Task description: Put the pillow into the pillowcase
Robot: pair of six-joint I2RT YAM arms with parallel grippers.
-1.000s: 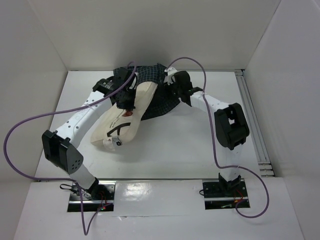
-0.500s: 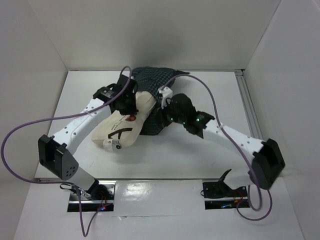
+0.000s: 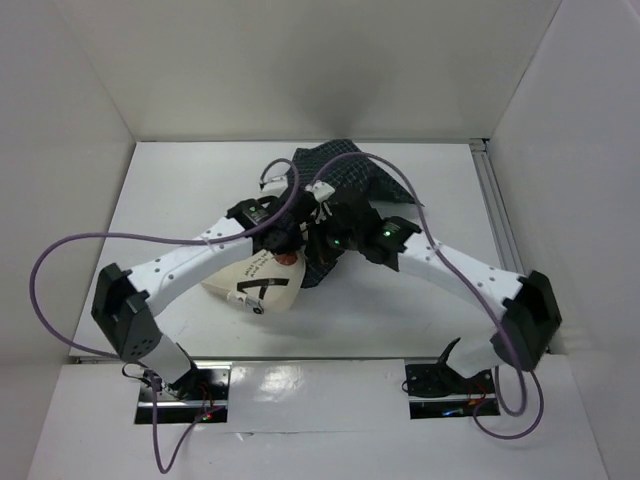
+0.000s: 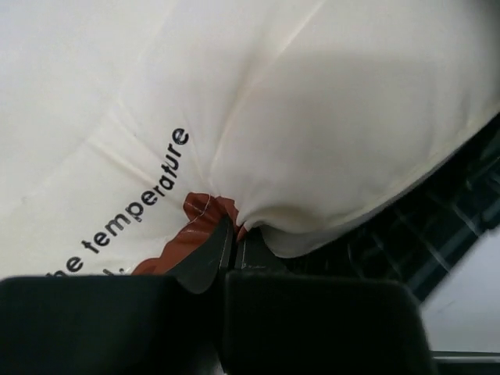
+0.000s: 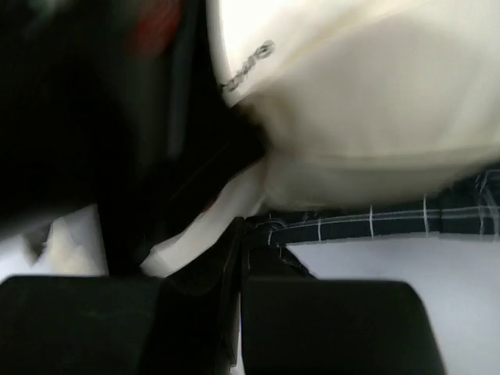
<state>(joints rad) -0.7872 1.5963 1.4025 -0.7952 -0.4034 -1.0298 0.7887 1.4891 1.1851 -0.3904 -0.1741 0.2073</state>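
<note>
On desk (image 3: 180,190), pillow (image 3: 255,285) lies with far end against pillowcase (image 3: 345,170). Grips: left hand (image 4: 233,234) pinched shut on pillow cloth; right hand (image 5: 242,230) clamped on pillowcase hem just beside pillow. A purple cable (image 3: 385,170) loops over pillowcase.

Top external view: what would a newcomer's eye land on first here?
The cream pillow lies at the centre, its far end against the dark checked pillowcase bunched toward the back. The left gripper is pinched on the pillow's fabric at its brown print. The right gripper is shut on the pillowcase's edge just below the pillow.
</note>
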